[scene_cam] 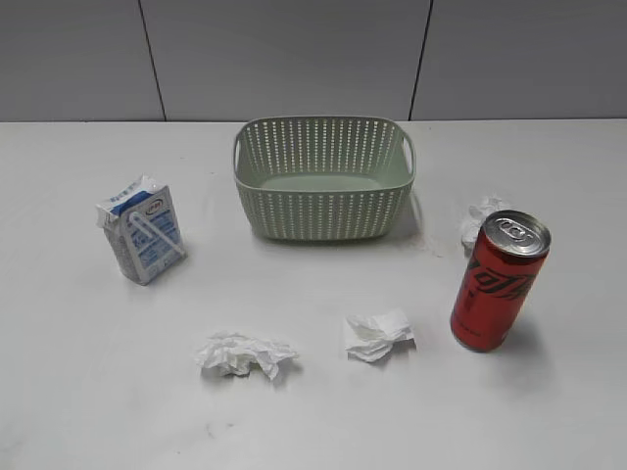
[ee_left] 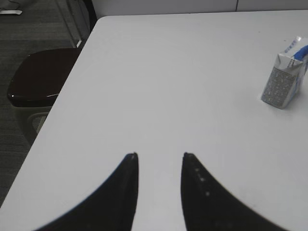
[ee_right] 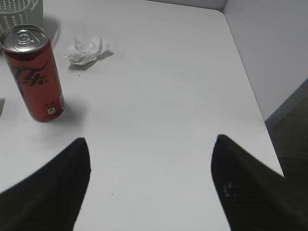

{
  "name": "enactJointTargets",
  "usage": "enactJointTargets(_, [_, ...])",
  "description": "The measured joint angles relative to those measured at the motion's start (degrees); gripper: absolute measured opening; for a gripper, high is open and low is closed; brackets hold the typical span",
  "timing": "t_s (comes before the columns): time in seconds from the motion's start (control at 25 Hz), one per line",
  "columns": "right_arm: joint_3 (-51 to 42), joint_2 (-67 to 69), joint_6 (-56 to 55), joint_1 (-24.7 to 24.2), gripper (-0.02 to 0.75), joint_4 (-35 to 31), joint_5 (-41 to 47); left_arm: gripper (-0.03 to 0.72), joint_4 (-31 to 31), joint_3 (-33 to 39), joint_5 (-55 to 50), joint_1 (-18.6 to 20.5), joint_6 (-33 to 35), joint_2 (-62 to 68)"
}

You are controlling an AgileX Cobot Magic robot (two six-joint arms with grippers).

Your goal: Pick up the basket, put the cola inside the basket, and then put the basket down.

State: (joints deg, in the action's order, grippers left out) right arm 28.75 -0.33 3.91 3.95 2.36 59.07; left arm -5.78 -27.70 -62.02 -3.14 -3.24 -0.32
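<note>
The pale sage-green basket stands empty at the back middle of the white table; a corner of it shows in the right wrist view. The red cola can stands upright at the right front, also in the right wrist view. My left gripper is open and empty over bare table at the left. My right gripper is wide open and empty, to the right of the can and apart from it. Neither gripper shows in the exterior view.
A blue-and-white milk carton stands at the left, also in the left wrist view. Crumpled tissues lie at front left, front middle and behind the can. A dark bin stands off the table's left edge.
</note>
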Motion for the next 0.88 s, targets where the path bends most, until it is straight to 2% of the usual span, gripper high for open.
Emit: enactJointTargets(0.88, [0.0, 0.0, -0.1, 0.0, 0.592, 0.0, 0.0, 0.241, 0.0, 0.0, 0.0, 0.0, 0.0, 0.0])
